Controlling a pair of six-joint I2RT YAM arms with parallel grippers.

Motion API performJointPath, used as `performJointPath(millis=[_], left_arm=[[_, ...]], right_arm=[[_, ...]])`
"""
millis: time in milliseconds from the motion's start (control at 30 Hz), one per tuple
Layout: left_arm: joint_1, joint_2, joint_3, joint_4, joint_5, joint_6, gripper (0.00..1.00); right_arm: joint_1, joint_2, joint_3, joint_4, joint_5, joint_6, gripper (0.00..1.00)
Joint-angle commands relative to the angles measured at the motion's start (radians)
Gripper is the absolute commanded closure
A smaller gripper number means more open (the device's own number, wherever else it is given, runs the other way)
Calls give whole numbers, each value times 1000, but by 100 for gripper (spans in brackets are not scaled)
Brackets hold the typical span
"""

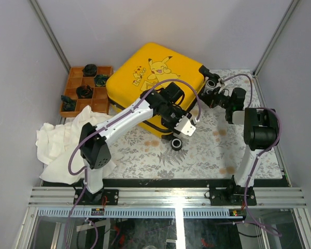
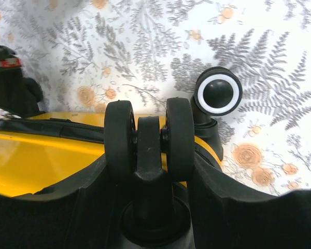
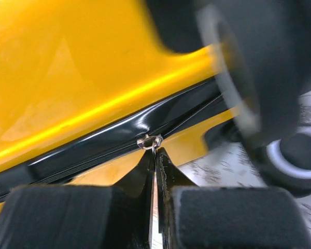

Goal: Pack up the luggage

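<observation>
The luggage point(image 1: 145, 67) lies flat and closed on the floral tablecloth, Pikachu print facing up. My left gripper point(image 1: 173, 136) sits at its near corner. In the left wrist view the left gripper point(image 2: 149, 166) is shut on a black double caster wheel point(image 2: 149, 140), one finger pressed against each side, with the yellow shell point(image 2: 41, 161) behind. My right gripper point(image 1: 210, 92) is at the right-hand corner between two wheels. In the right wrist view the right gripper point(image 3: 155, 154) is shut on the metal zipper pull point(image 3: 151, 141) on the black zipper band point(image 3: 93, 148).
An orange compartment tray point(image 1: 72, 83) holding dark rolled items stands at the back left. A crumpled white cloth point(image 1: 62, 140) lies front left beside the left arm. Another white-rimmed wheel point(image 2: 218, 94) sticks out beyond the gripped one. Grey walls enclose the table.
</observation>
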Motion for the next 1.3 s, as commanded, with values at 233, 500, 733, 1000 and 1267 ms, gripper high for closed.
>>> performJointPath(millis=[233, 500, 733, 1000, 1267], left_arm=[[38, -145, -187, -386, -124, 106, 100], [99, -239, -401, -400, -296, 198, 100], [172, -306, -493, -379, -356, 247, 99], [173, -400, -538, -199, -245, 319, 60], [185, -432, -321, -188, 41, -35, 0]], right_arm=[[-271, -60, 1, 65, 168, -73, 100], [-384, -120, -51, 20, 92, -109, 100], [-420, -146, -57, -70, -23, -254, 100], [-356, -75, 47, -29, -110, -191, 100], [-284, -96, 55, -150, -209, -341, 100]])
